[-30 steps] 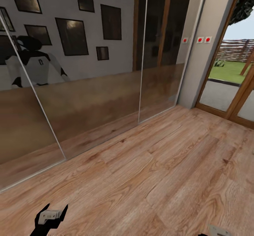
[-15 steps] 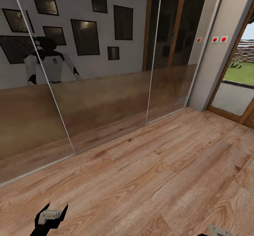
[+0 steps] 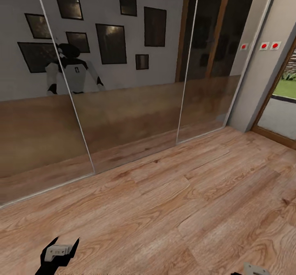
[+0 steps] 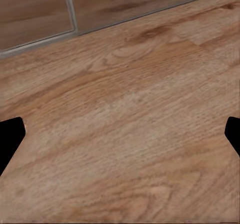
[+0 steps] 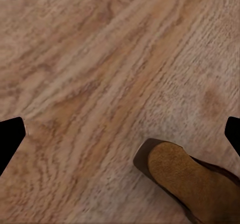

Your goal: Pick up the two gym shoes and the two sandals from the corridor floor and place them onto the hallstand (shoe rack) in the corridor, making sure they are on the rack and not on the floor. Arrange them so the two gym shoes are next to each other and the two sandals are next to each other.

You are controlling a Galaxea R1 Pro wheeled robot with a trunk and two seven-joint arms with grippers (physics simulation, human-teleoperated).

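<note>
One sandal [image 5: 192,184] lies on the corridor floor [image 3: 172,209]; its rounded tan insole end with a dark brown rim shows in the right wrist view. My right gripper [image 5: 120,134] hangs open above the floor, with the sandal's end beyond the gap between the fingers. My left gripper [image 3: 63,244] is low at the near left of the head view, open and holding nothing, and its wrist view looks onto bare planks [image 4: 125,114]. The gym shoes and the hallstand are out of view.
Mirrored sliding doors [image 3: 131,102] run along the far side of the corridor, their bottom track [image 4: 70,13] close to my left gripper. They reflect the robot [image 3: 74,69] and framed pictures. A wood-framed glass door [image 3: 279,106] stands at the right.
The whole head picture has shifted to the right, so the camera has turned left. Both grippers keep their place in the picture.
</note>
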